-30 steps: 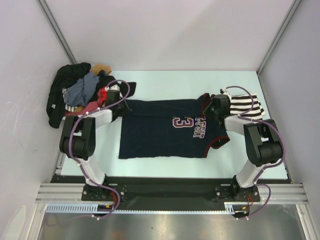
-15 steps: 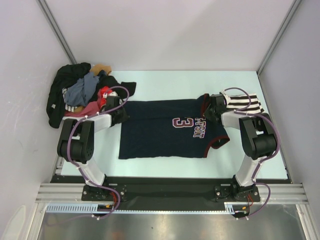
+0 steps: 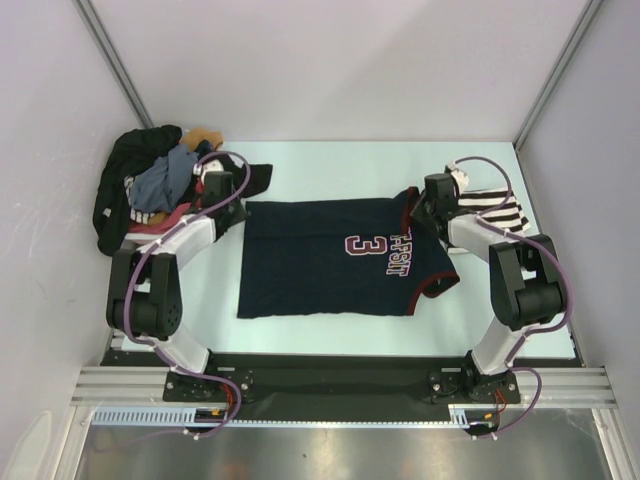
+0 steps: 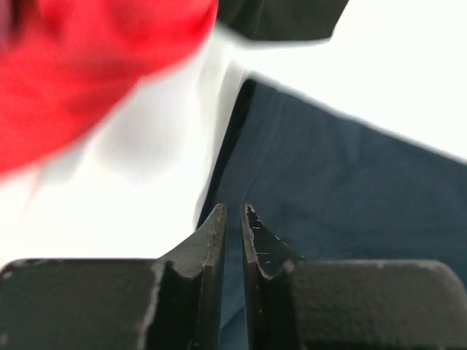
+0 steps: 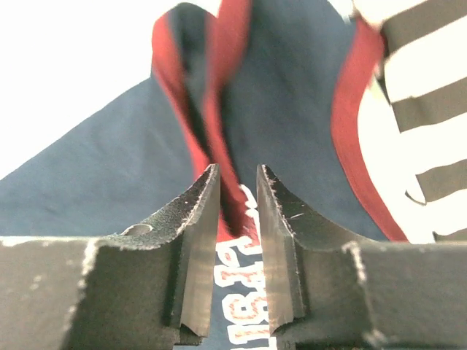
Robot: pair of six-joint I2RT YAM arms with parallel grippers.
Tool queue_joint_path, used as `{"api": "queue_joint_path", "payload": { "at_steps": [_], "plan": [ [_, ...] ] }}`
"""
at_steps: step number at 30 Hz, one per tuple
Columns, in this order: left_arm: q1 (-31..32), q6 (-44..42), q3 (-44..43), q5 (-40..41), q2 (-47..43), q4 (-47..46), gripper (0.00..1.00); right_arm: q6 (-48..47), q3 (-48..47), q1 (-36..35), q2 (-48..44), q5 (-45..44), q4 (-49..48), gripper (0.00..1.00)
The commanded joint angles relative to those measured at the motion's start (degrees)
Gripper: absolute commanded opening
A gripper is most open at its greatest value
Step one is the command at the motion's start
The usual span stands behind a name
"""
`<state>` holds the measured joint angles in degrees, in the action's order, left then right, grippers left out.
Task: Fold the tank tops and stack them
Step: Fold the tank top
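Observation:
The dark navy tank top [image 3: 330,265] with a white-outlined dark red "3" and dark red trim lies folded flat mid-table. The black-and-white striped tank top [image 3: 492,208] lies at its far right, partly under the right arm. My left gripper [image 3: 238,203] hovers over the navy top's far left corner [image 4: 328,182]; its jaws stand slightly apart with nothing between them [image 4: 233,213]. My right gripper [image 3: 418,207] is above the red-trimmed shoulder strap [image 5: 219,73], open and empty [image 5: 237,173]. Striped cloth [image 5: 430,95] shows to its right.
A heap of mixed clothes [image 3: 150,190] sits at the far left, spilling over the table edge. Red cloth [image 4: 87,73] and black cloth [image 4: 284,18] from it lie close to the left gripper. Walls close in the table on three sides.
Both grippers were shut low at the navy top's far edge. They have since opened, let go of the cloth and drawn back toward the far side. The navy top stays flat.

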<state>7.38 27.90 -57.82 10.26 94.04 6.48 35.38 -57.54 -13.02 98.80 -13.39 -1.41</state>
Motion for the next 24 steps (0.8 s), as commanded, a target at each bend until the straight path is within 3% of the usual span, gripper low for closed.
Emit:
{"api": "queue_joint_path", "payload": {
  "at_steps": [1, 5, 12, 19, 24],
  "plan": [
    [0.27, -1.88, -5.45, 2.13, -3.07, 2.74, 0.19, -3.55, -5.38, -0.96, -2.04, -3.57, 0.27, 0.32],
    [0.27, -1.36, -8.0, -3.57, -1.24, -0.24, 0.23, -5.32, -8.81, -1.22, 1.03, 1.69, -2.1, 0.34],
    [1.06, 2.06, -20.12, -11.65, 12.12, 0.47, 0.21, -3.04, -18.74, -0.79, 13.07, 9.16, -0.78, 0.24],
    [-0.16, 4.26, -23.57, -8.87, 20.74, 2.57, 0.16, 0.57, -26.48, 5.01, 22.83, 10.24, 3.66, 0.03],
    [-3.24, 7.6, -21.2, -9.56, 23.46, 0.99, 0.1, 0.05, -27.45, 7.13, 24.24, 7.59, 4.49, 0.0]
  ]
}}
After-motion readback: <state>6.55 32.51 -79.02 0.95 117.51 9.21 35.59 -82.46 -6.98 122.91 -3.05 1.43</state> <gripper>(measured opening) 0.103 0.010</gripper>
